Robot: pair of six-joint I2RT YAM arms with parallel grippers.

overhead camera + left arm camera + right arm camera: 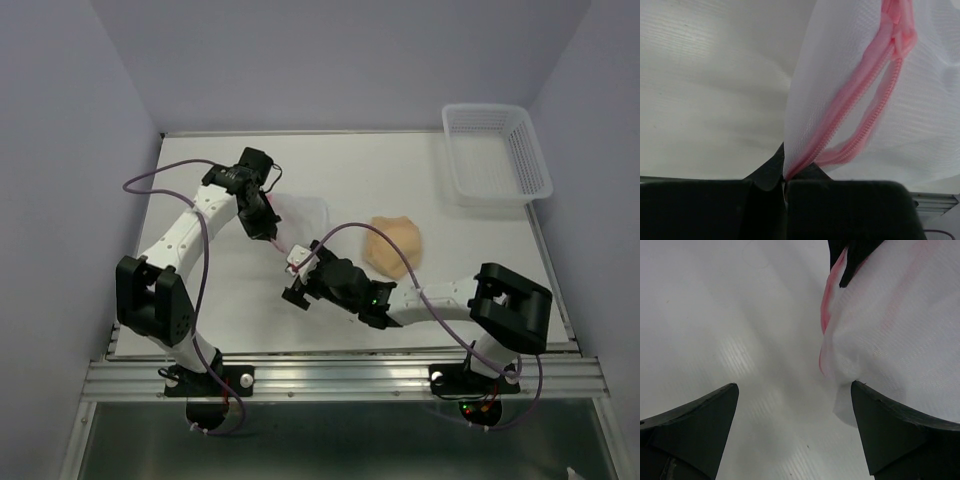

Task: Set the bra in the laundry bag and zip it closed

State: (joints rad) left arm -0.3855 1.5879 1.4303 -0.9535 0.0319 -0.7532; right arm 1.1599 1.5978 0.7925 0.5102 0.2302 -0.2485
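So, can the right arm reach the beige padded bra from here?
Probably yes: the beige padded bra lies uncovered beside its forearm, but its open fingers face the white mesh bag, so it must swing back.

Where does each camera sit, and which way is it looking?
Top external: high behind the robot, looking down on the table; the left arm, right arm, bra and basket show.
Left wrist: on the left arm, looking along the shut left gripper, which pinches the laundry bag at its pink zipper.
Right wrist: on the right arm, looking mostly sideways past the open right gripper at the laundry bag.
Shared: both wrist views show the laundry bag's white mesh and pink edge.
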